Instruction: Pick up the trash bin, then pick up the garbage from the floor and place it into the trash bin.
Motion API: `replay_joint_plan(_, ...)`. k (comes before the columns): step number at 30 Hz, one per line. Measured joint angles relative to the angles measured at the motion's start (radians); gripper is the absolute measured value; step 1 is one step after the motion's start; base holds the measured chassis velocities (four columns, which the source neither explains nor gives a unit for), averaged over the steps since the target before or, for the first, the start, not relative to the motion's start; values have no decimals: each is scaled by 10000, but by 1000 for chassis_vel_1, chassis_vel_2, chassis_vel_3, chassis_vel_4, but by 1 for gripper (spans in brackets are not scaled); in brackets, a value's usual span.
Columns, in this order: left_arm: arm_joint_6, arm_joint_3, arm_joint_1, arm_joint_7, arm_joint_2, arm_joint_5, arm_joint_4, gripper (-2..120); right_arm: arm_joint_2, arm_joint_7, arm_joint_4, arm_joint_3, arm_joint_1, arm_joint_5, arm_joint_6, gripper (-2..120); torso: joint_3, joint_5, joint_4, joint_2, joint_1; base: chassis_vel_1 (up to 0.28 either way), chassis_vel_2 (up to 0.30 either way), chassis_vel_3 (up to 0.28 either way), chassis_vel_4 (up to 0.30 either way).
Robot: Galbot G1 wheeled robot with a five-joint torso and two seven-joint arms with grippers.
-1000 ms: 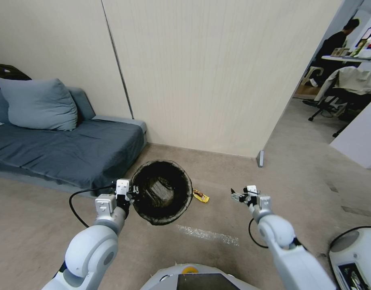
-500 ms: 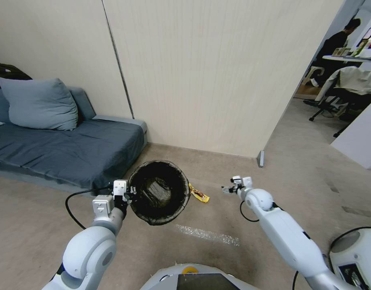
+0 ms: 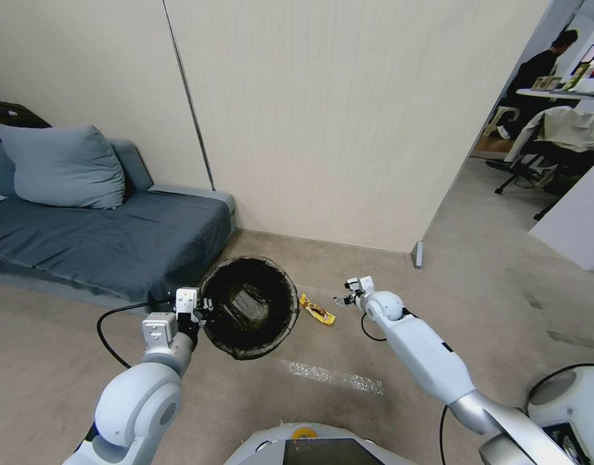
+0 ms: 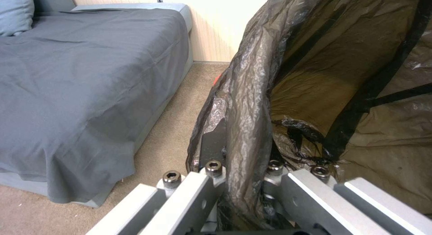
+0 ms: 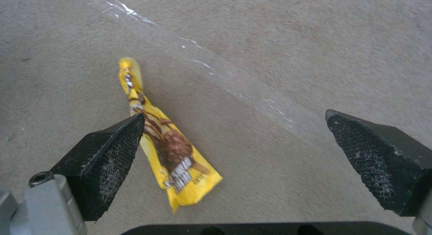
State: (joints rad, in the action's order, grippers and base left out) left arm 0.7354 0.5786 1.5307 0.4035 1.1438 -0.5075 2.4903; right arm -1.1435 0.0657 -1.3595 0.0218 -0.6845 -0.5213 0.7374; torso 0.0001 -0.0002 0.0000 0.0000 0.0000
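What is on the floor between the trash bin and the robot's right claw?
In the head view, a yellow wrapper lies on the carpet between the trash bin and the open right gripper.

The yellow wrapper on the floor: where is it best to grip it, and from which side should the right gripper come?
Probably from above, across the narrow width of the yellow wrapper, near its middle. It lies flat and long on the carpet beside the trash bin, so no edge offers itself sideways. The right gripper is already open above it.
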Motion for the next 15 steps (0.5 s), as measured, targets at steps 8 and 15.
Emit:
replay_joint_plan(8,0,-32,-16,-21,38,76,-65,0,-742,-110,989,458,484,230,-9,100,0,2,3,0,0,0,0,0,0)
replay_joint_plan(15,0,-39,-24,-36,51,156,-150,0,-1210,-230,1980,794,818,263,-15,100,0,1,0,0,0,0,0,0,0)
